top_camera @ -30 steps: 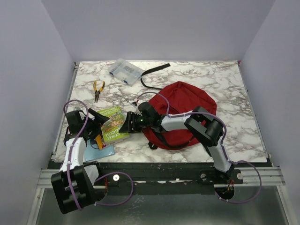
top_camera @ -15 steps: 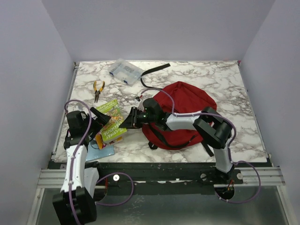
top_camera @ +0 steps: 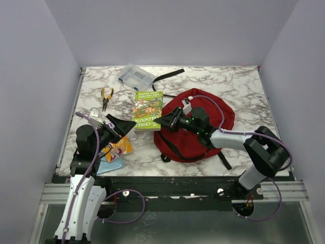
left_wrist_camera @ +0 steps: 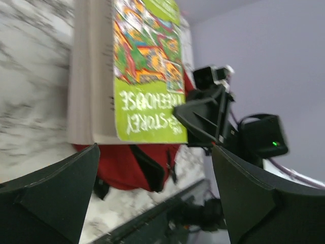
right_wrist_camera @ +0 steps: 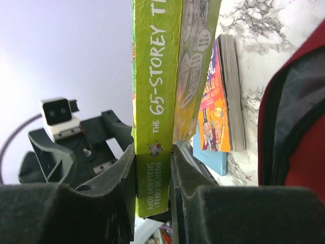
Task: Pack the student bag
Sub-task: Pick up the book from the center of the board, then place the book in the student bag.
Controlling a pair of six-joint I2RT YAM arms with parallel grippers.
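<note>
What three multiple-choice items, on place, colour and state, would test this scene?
1. Where are the pliers? A left of the bag; B on the bag; C in a gripper.
2. What colour is the held book's spine? A blue; B green; C red.
3. How is the left gripper? A shut on pliers; B shut on the book; C open, empty.
Answers: A, they lie apart, left of the bag. B, the spine shows green. C, its fingers stand apart, nothing between.

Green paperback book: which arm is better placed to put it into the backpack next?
Right: the right gripper is shut on the green paperback book beside the dark red fabric backpack; the left gripper is open, empty.
</note>
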